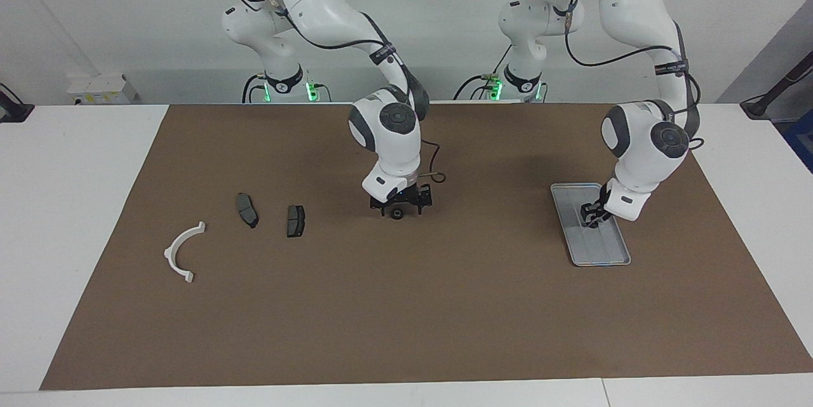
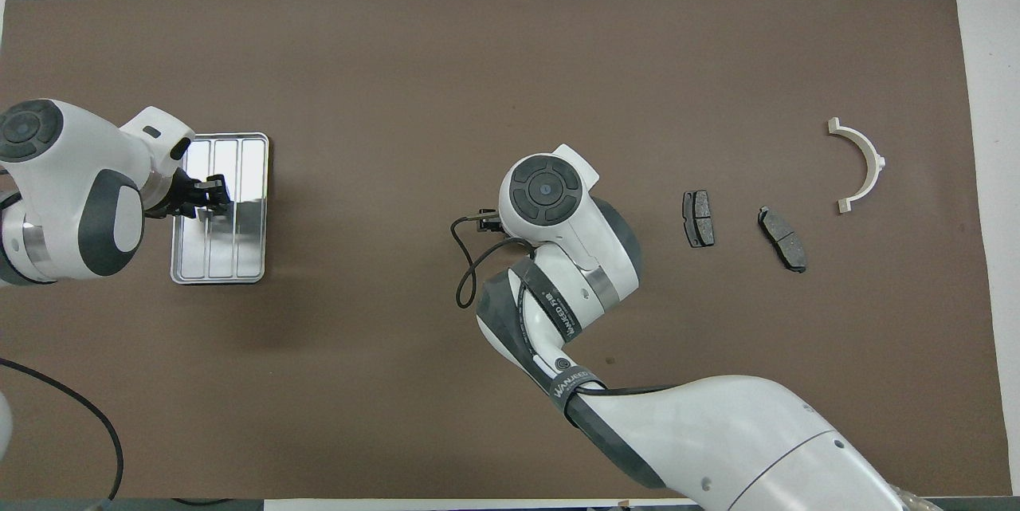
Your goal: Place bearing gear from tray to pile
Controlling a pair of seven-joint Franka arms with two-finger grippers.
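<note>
Starting at the right arm's end of the brown mat [image 1: 444, 305], a white semicircular bracket [image 1: 182, 252] lies beside two dark brake pads [image 1: 247, 209] [image 1: 295, 220]. Mid-mat, the right gripper [image 1: 400, 206] stands low with fingers spread either side of the small black bearing gear [image 1: 397, 214]. "WANJEED" shows on that arm's strap [image 2: 575, 384]. Over the ribbed metal tray [image 1: 607, 253], the left gripper [image 1: 591, 219]; I cannot tell its fingers' state.

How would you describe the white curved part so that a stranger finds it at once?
On the brown mat, look toward the right arm's end, past two dark grey pads. The white curved part lies outermost, the only white, half-ring-shaped piece.
</note>
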